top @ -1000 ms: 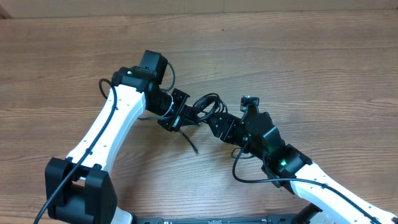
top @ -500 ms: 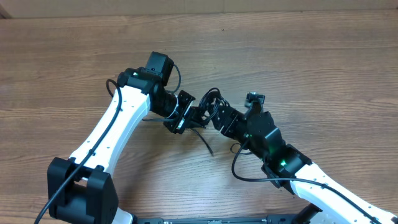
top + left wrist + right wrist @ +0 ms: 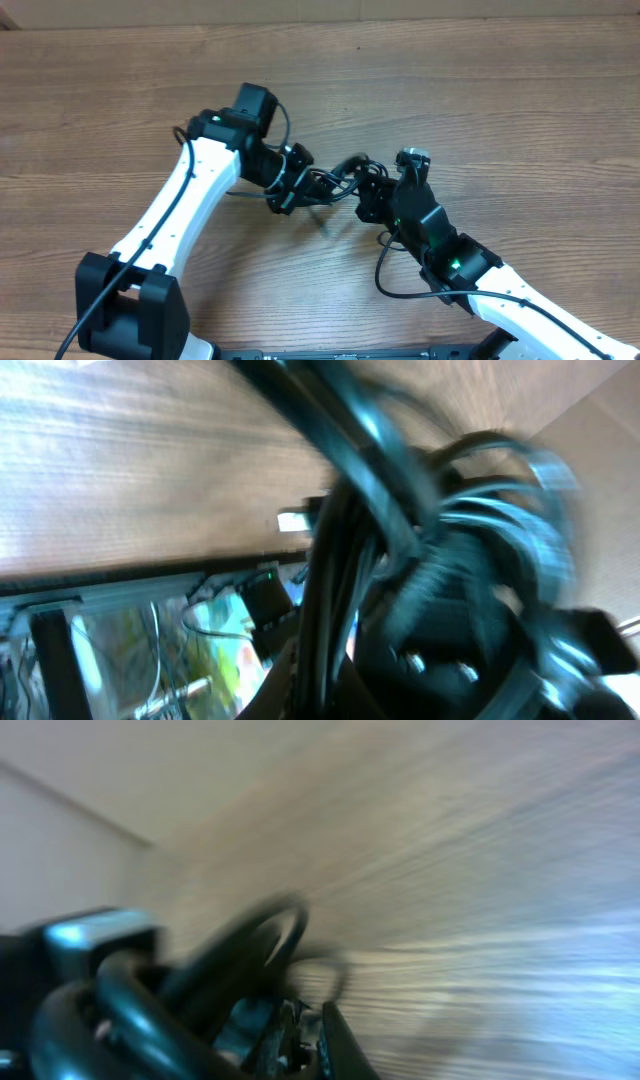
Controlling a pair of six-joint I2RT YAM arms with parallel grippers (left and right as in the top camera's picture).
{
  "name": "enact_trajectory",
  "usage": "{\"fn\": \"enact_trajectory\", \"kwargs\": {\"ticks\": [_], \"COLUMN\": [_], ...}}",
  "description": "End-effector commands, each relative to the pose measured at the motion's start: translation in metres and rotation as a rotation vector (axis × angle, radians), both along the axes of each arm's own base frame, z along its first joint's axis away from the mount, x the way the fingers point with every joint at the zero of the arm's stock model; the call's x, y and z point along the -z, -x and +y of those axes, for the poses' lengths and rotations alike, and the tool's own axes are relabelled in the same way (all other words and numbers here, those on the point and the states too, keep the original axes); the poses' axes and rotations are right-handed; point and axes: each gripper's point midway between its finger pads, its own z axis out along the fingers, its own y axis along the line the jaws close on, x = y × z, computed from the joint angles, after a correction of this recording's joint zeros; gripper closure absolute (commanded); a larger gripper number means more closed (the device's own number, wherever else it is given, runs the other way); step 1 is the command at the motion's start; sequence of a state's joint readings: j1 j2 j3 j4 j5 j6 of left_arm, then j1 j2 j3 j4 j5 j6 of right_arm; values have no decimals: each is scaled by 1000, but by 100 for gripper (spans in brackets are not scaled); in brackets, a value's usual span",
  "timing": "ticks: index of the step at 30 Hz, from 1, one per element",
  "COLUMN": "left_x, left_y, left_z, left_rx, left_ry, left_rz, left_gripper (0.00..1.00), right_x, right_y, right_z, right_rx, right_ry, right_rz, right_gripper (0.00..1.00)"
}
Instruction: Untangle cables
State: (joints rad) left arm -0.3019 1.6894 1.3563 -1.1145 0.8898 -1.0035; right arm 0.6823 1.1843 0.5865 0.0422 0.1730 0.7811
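We take this for a robotics lab. A wood-grain table [image 3: 520, 90] carries two white robot arms, the left arm [image 3: 180, 200] and the right arm [image 3: 520, 300], and the left one rises from a black base [image 3: 130, 305]. In the left wrist view, a metal frame [image 3: 130, 592] with loose wiring [image 3: 215, 618] stands past the table's edge.
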Motion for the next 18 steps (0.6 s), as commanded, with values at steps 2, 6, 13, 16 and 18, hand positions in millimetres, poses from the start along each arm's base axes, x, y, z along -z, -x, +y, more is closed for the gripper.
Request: {"fn": "enact_trajectory", "kwargs": {"ticks": [2,6,13,16,18], "left_x": [20,48,48,47,46], "left_y": [-31,-61,-101,-103,-101], "left_z": [56,136,168,160,150], "left_rx": [-47,-180,26,74,43], "left_ry": [-165,-506,-679,-667,-627], "left_rz": [-151,-218,-547,-592,-568], "left_gripper": [96,96,96,96,96], "right_x": [29,41,38,27,18], "right_y": [6,30,42,42,45], "right_z": [-35,-34,-54,-41,-22], "right_rx": [95,21,59,10,-72], "right_ry": [159,169,216,152,78], "right_rz": [80,180,196,175,168], "right_gripper": [96,96,96,93,80]}}
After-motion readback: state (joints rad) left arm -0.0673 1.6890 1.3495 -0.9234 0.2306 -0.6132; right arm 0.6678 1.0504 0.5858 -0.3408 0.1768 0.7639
